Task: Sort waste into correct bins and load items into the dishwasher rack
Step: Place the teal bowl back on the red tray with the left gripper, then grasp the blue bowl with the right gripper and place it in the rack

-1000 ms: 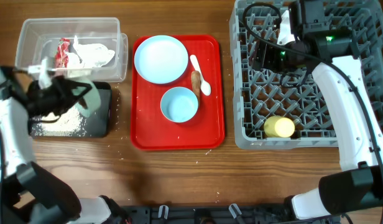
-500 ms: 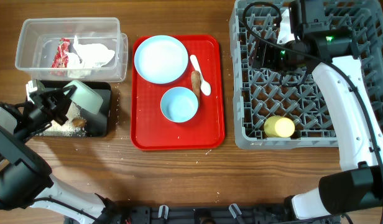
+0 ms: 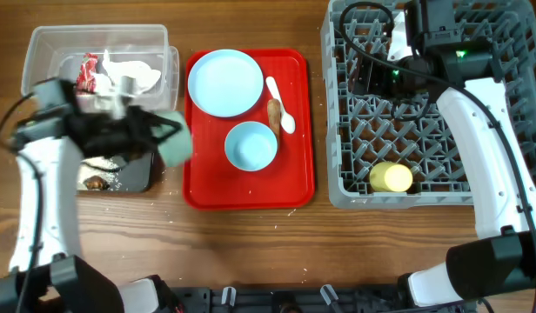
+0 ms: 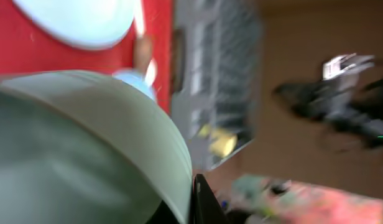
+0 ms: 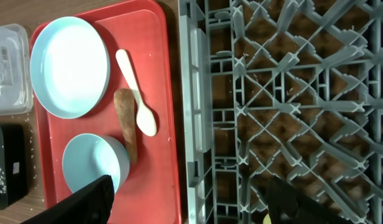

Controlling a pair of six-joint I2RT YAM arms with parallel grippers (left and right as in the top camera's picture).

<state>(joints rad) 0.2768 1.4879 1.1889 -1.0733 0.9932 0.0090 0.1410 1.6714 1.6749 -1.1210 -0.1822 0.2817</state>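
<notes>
Notably, since the earlier frame the left end effector (image 3: 153, 136) has swung right, off the shallow black rectangular tray (image 3: 139, 178). It is clenched on a small pale green round bowl (image 3: 174, 139). The bowl is motion-blurred, held above the counter (image 3: 251, 243) between that tray and the flat red serving tray (image 3: 198, 193). White rice grains (image 3: 103, 163) and a small brown food lump (image 3: 96, 183) lie in the black tray. The right end effector (image 5: 188, 208) hangs released over the large grey plastic dishwasher rack (image 3: 425, 148).

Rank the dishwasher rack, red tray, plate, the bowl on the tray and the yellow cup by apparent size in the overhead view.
Largest to smallest:
1. dishwasher rack
2. red tray
3. plate
4. bowl on the tray
5. yellow cup
No two look alike in size.
</notes>
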